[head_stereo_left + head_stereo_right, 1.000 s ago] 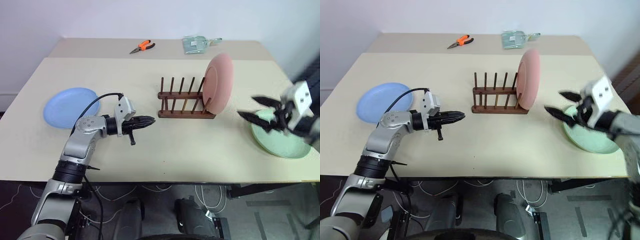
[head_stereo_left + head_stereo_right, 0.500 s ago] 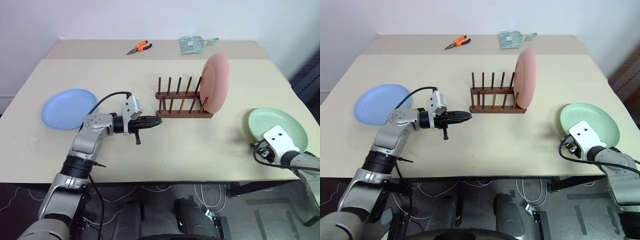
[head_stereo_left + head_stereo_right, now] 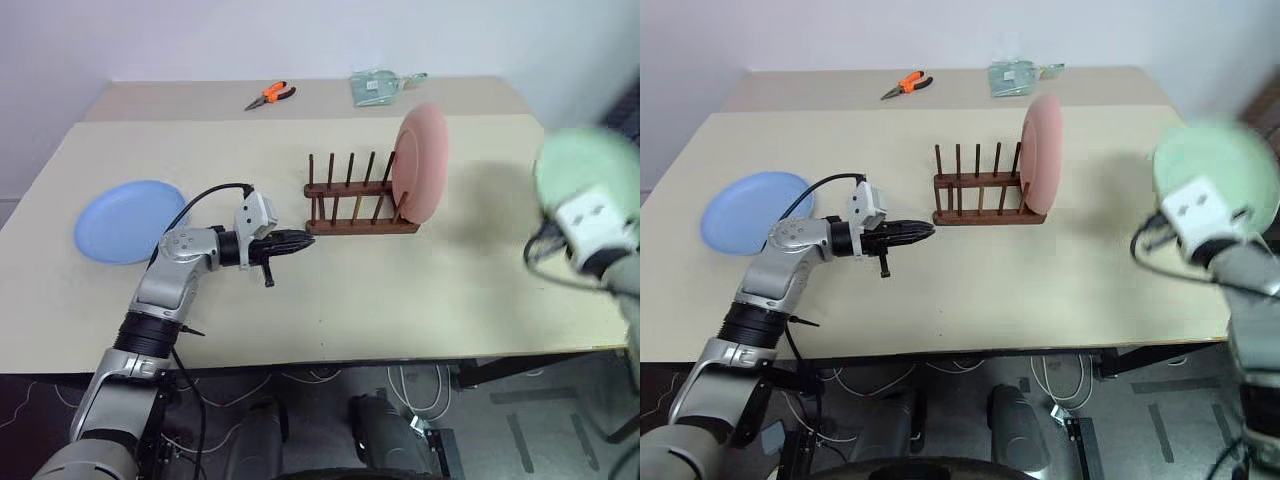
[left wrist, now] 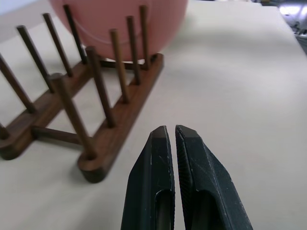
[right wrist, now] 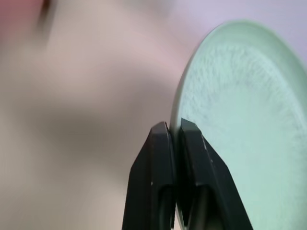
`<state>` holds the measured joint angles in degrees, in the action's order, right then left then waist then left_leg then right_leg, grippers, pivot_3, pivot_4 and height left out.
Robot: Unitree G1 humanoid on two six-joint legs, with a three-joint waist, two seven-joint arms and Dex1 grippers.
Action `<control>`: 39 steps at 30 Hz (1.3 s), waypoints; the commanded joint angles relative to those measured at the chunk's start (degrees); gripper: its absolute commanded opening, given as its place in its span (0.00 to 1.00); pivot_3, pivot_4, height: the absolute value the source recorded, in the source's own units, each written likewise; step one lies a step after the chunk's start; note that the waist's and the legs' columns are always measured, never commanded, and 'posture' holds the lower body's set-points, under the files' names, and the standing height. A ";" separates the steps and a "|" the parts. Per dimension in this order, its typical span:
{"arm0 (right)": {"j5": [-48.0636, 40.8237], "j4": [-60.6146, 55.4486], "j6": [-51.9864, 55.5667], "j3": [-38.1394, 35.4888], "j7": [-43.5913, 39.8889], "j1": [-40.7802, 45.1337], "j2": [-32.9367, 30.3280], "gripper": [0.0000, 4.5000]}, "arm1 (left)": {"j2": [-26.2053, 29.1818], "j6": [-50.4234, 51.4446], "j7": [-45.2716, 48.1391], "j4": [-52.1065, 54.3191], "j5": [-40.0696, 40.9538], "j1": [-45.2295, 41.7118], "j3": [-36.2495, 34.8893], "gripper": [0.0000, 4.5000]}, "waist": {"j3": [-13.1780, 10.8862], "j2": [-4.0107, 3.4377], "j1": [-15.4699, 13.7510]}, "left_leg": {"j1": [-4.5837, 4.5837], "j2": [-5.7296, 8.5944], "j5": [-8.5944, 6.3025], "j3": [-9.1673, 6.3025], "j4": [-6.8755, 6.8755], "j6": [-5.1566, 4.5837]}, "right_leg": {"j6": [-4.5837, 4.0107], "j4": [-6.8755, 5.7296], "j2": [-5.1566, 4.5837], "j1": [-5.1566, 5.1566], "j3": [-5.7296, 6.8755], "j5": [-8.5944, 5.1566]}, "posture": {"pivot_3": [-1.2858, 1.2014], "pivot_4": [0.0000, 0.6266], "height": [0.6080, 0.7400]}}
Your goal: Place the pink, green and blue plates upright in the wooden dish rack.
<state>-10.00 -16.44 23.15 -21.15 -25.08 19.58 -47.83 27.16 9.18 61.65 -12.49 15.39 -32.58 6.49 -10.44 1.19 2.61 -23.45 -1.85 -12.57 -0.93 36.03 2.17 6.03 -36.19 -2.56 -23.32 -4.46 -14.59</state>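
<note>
Right end effector point(image 5: 173, 132) was clamped on the rim of the green plate point(image 5: 240, 124), one finger on each face, plate lifted clear of the worktop point(image 3: 430, 290) and held edge-on in the right wrist view. Judged: the plate looked stiff, thin-walled and light, with a smooth surface that could slip; a rim pinch like this lets it swing, so a deeper bite past the lip would hold steadier. Probably hard plastic, so not very fragile, though that's a guess.

Left end effector point(image 4: 171, 136) was closed, fingers together, holding nothing, hovering low just short of the near end of the wooden dish rack point(image 3: 352, 200). Beyond it, at the rack's far end, the pink plate point(image 3: 418, 165) stood upright between the pegs. The slots on the left end effector's side were free. The blue plate point(image 3: 125, 218) lay flat on the worktop to the left of the left arm, untouched.

Farther off, orange pliers point(image 3: 268, 95) and a clear packet point(image 3: 378, 85) lay at the worktop's back edge.

Hard to make out: the green plate and right wrist were heavily blurred in the head views, so plate tilt there was unclear. The right wrist view's background was smeared. The pink plate's foot was hidden behind pegs.
</note>
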 commanded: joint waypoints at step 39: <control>-53.67 14.24 15.90 4.28 13.84 21.91 30.00 0.55 | 2.55 4.18 -0.07 3.65 3.12 0.00 -3.45 0.11 | 0.05 0.21 -1.43 | -0.19 0.00 -0.06 -0.26 -0.03 -0.12 | 0.01 0.05 -0.08 0.01 0.34 -0.02 | 0.52 0.24 0.94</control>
<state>-65.66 -0.80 41.00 -16.79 -9.57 39.24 -16.82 29.11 12.39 61.35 -10.88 17.00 -32.18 4.79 -10.39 1.39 1.18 -23.64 -1.85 -12.63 -1.19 36.00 2.05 6.04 -36.14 -2.64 -23.31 -4.12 -14.61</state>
